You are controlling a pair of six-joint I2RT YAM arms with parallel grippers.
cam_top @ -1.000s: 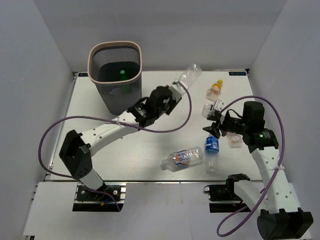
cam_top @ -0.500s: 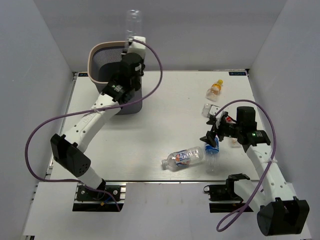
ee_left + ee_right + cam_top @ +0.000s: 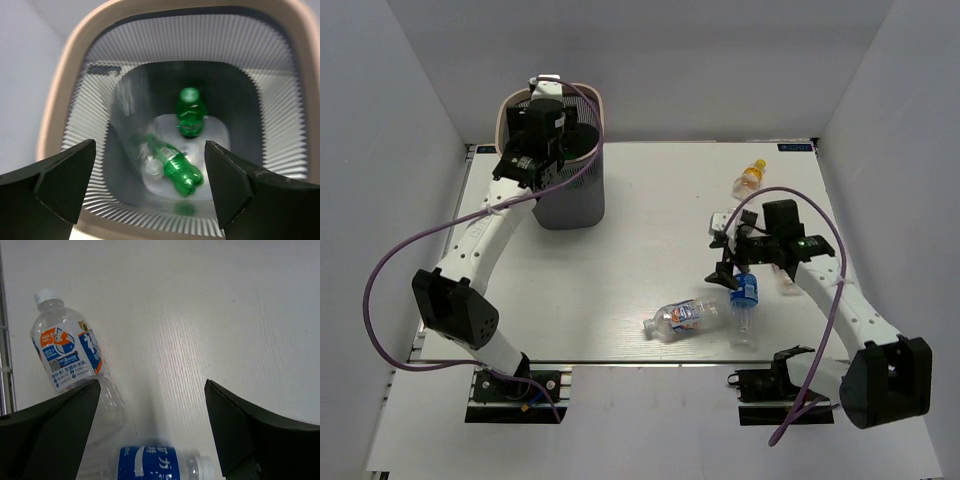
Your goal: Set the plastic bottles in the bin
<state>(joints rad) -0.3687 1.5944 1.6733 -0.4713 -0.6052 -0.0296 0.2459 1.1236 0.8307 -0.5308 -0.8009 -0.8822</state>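
The bin (image 3: 570, 205) stands at the table's far left, and my left gripper (image 3: 542, 110) hangs open right above its mouth. Looking down into the bin (image 3: 62, 85), two green bottles (image 3: 190, 112) (image 3: 177, 165) lie on the bottom. A clear bottle (image 3: 132, 115), blurred, is falling beside them, clear of the open left gripper (image 3: 150, 185). My right gripper (image 3: 728, 262) is open and empty, low over the table. Just below the right gripper (image 3: 152, 430) lies a blue-labelled bottle (image 3: 155, 465) (image 3: 744, 300). A clear bottle with an orange-and-blue label (image 3: 65, 352) (image 3: 685, 315) lies to its left.
A small orange bottle (image 3: 751, 177) lies at the far right of the table. A red-and-white object (image 3: 788, 280) shows partly under the right forearm. White walls close in the table on three sides.
The left arm swung a clear bottle from mid-table up over the bin and opened, and the bottle is dropping in. The right gripper opened wider and shifted slightly left above the blue-labelled bottle.
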